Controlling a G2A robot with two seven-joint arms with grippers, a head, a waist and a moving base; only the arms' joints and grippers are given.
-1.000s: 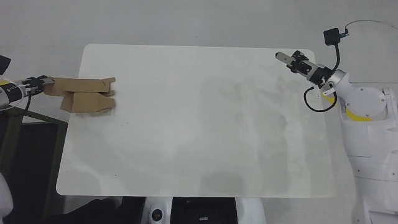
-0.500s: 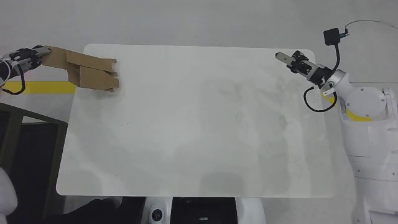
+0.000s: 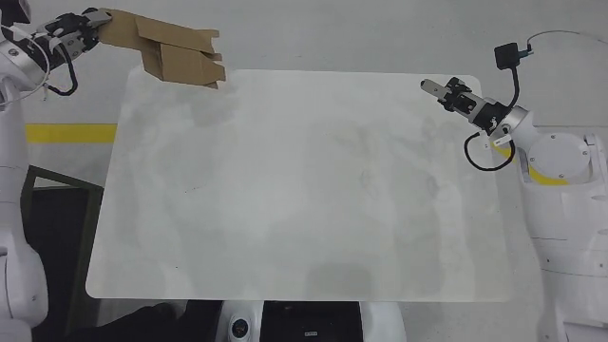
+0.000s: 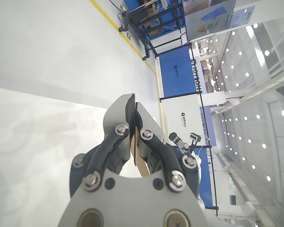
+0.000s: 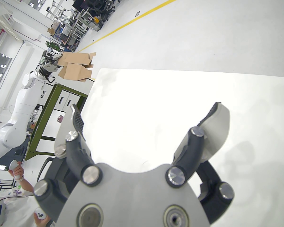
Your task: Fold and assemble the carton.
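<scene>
Pale grey floor, marked with a yellow line, is seen around the white rounded-rectangular table.

Hidden or unclear items:
- In the left wrist view, the flattened brown cardboard carton is presented edge-on as a thin strip between the pads. The rest of it is concealed behind the fingers.
- In the top view, the gripped end of the carton is covered by the left gripper.
- How far the panels and flaps are folded cannot be determined. Two overlapping panels with notched flaps at the free end are made out.

Position and state:
- The carton is held by one end at the far left corner of the table, with its free end pointed toward the table.
- Whether the free end hangs over the tabletop or just beyond its edge cannot be determined.
- The left gripper is clamped on the cardboard, with the pads pressed against both faces.
- The right gripper is positioned at the far right corner of the table, well apart from the carton.
- Its jaws are spread wide, and nothing is held in the right gripper.
</scene>
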